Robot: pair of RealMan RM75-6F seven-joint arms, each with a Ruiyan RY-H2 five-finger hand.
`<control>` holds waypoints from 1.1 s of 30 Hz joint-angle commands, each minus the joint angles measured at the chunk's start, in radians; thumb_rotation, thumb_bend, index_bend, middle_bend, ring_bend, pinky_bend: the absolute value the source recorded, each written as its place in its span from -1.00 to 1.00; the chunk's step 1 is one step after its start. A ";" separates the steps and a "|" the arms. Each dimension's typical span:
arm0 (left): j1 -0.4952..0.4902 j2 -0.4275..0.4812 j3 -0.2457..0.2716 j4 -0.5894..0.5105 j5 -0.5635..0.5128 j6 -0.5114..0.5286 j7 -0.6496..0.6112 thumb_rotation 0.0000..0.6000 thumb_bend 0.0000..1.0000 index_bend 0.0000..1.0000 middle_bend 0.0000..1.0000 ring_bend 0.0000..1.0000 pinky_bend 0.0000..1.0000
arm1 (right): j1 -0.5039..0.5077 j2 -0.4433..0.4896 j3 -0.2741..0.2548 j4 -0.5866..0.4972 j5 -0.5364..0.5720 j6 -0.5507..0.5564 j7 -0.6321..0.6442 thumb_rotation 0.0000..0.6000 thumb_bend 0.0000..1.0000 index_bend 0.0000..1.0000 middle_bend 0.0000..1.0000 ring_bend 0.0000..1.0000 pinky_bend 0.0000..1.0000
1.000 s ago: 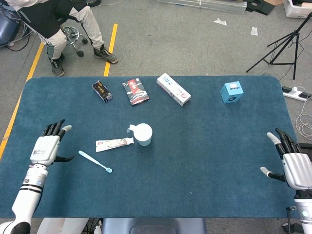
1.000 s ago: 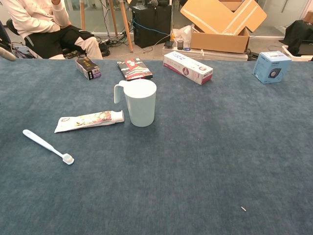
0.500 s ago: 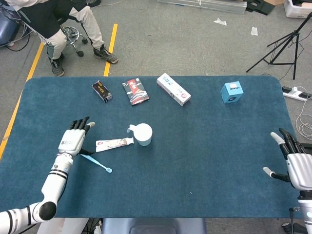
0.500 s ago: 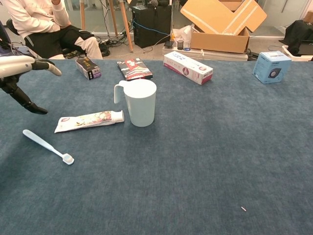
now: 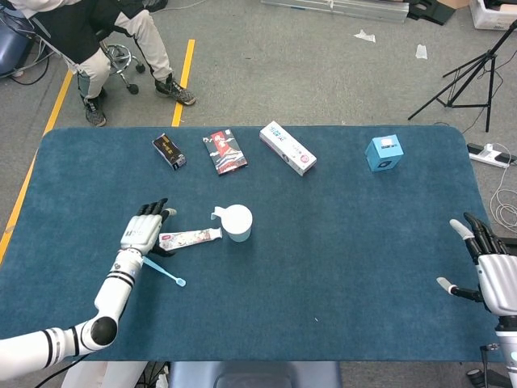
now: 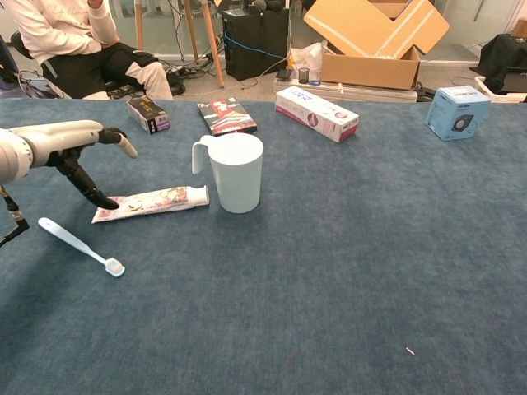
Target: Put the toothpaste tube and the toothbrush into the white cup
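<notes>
The left hand (image 5: 143, 232) has slid rightward across the worktop (image 5: 339, 242) and now sits over the flat end of the one toothpaste tube (image 5: 191, 238), fingers (image 6: 115, 138) spread wide and holding nothing. One pale blue toothbrush (image 5: 158, 268) lies just below it. The tube is white with printed colours, its cap just short of the single white cup (image 5: 237, 222), a smooth handled plastic mug standing upright. Four boxes line the far edge. The right hand (image 5: 494, 277) rests open at the right edge.
</notes>
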 commanded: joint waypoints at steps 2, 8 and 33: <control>-0.019 -0.014 -0.010 0.003 -0.036 -0.011 -0.018 1.00 -0.96 -0.57 -1.00 -1.00 -1.00 | 0.000 0.001 0.001 0.001 0.001 -0.002 0.003 1.00 -0.92 -0.73 -1.00 -1.00 -0.64; -0.055 -0.026 -0.018 0.012 -0.109 -0.033 -0.031 1.00 -0.96 -0.53 -1.00 -1.00 -1.00 | 0.001 0.001 0.001 0.001 0.000 -0.007 0.003 1.00 -0.92 -0.73 -1.00 -1.00 -0.64; -0.161 -0.196 -0.004 0.170 -0.181 0.051 0.030 1.00 -0.96 -0.25 -1.00 -1.00 -1.00 | 0.005 0.000 -0.001 0.003 -0.008 -0.021 0.005 1.00 -0.92 -0.73 -1.00 -1.00 -0.64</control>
